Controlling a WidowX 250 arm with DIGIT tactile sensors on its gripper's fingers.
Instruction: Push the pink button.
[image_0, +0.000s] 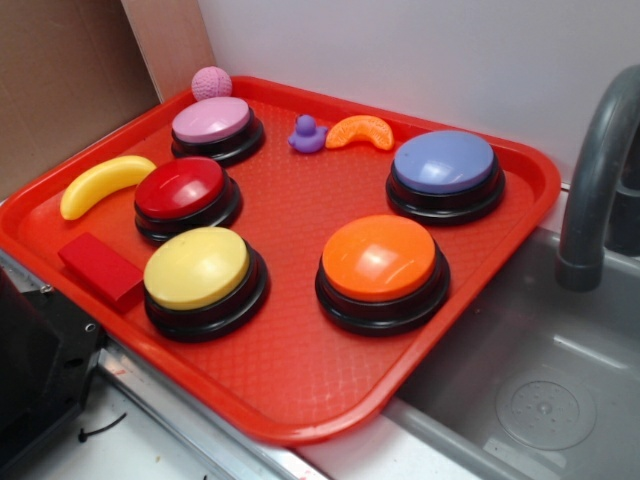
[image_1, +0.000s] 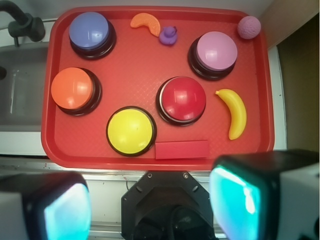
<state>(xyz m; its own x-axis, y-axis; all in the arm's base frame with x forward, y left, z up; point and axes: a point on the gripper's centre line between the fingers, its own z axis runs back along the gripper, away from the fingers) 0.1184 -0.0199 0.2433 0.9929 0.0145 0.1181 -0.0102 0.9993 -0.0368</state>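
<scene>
1. Your end effector (image_1: 150, 205) hangs high above the tray's (image_0: 300, 400) near edge, its pads spread wide and empty.
2. The pink button (image_0: 212, 121) sits at the tray's far left, beside the pink ball (image_0: 211, 82), behind the red button (image_0: 181, 188).

We see both views evenly and brightly lit from above, with soft, short shadows under each button. In the wrist view, small white glints sit on the red button (image_1: 182, 99) and the pink button (image_1: 216, 50), both ahead of the gripper (image_1: 150, 207). The gripper's two fingers (image_1: 65, 210) are blurred and glow teal at the frame's bottom. The red tray (image_1: 150, 75) is sharp, its edges slightly bowed. The exterior view is a little soft and grainy.
</scene>
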